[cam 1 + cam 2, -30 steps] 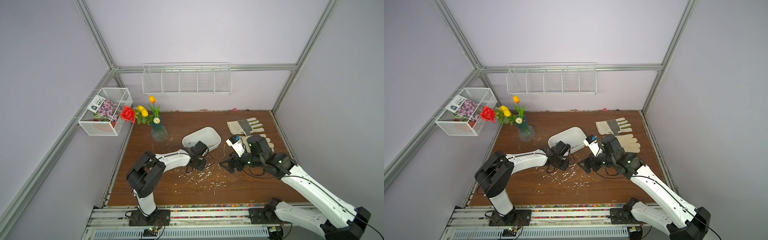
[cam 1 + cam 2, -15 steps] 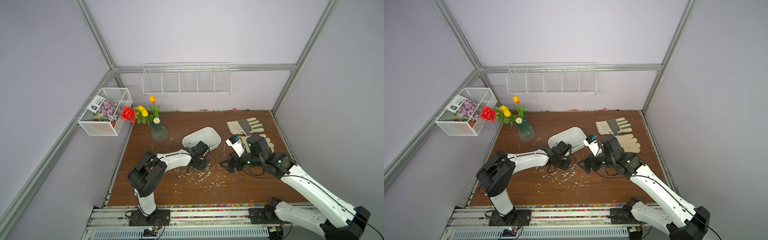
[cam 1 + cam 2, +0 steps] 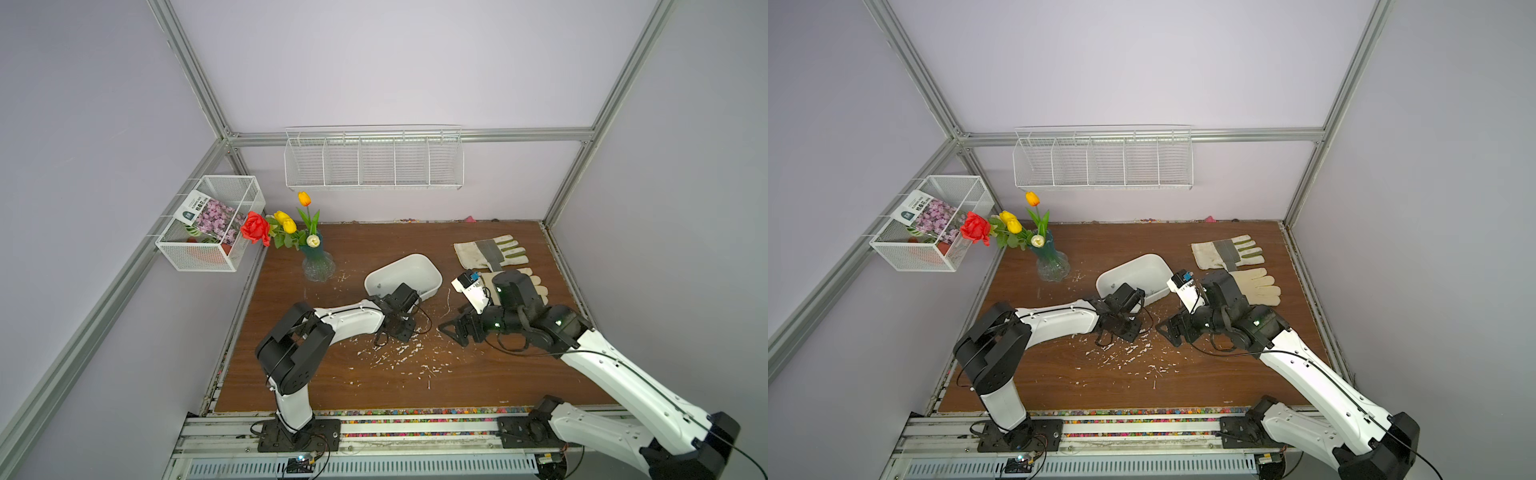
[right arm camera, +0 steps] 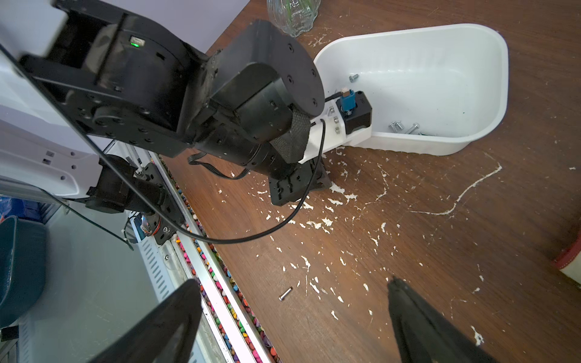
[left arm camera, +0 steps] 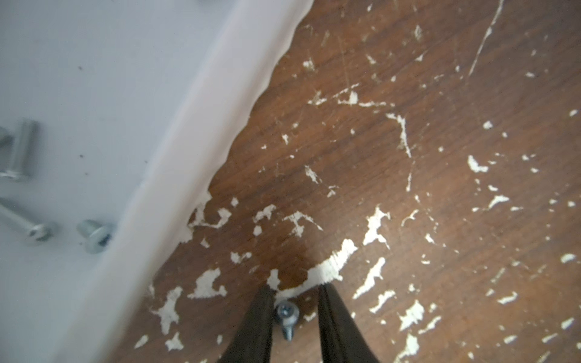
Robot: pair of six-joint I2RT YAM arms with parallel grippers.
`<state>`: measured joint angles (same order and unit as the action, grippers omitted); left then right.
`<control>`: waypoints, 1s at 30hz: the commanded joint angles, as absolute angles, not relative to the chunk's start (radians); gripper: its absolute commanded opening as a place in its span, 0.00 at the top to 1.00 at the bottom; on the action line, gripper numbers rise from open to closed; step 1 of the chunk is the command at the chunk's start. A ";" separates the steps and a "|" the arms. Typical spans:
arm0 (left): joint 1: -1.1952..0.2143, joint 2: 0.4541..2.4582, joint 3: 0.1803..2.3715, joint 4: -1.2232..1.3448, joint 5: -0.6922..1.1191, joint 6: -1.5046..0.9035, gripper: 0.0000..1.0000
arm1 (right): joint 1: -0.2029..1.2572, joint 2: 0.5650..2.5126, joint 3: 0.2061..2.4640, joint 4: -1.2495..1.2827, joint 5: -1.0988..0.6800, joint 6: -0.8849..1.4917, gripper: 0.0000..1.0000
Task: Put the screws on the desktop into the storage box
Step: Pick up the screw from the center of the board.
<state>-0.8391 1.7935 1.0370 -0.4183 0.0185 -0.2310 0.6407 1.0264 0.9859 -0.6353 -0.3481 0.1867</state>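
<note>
Screw (image 5: 286, 314): lying on the table (image 5: 440, 94) just beside the box (image 5: 207, 125), between the left jaws; likely light, hard, slippery.
Hold: not yet pinching across the shank.
Left jaws: standing slightly apart, not clamping.
Right jaws: gaping wide, holding nothing.
Around: box rim rising nearby; flecks (image 5: 333, 267) camouflaging strays.

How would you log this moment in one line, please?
left jaws: open around tiny silvery metal screw on brown wood-grain board | right jaws: open, empty | white plastic storage tub: holds screws
</note>
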 commanded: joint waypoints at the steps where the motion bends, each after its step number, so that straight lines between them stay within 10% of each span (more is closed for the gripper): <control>1: -0.847 1.813 1.019 -0.436 0.028 -0.235 0.74 | 0.642 1.031 0.965 -0.632 -0.339 0.196 0.05; 30: -0.847 1.740 1.047 -0.477 0.032 -0.237 0.95 | 0.643 1.035 0.962 -0.631 -0.336 0.198 0.05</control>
<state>-0.8410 1.7744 1.0363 -0.4522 0.0265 -0.2317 0.6407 1.0306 0.9825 -0.6353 -0.3408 0.1867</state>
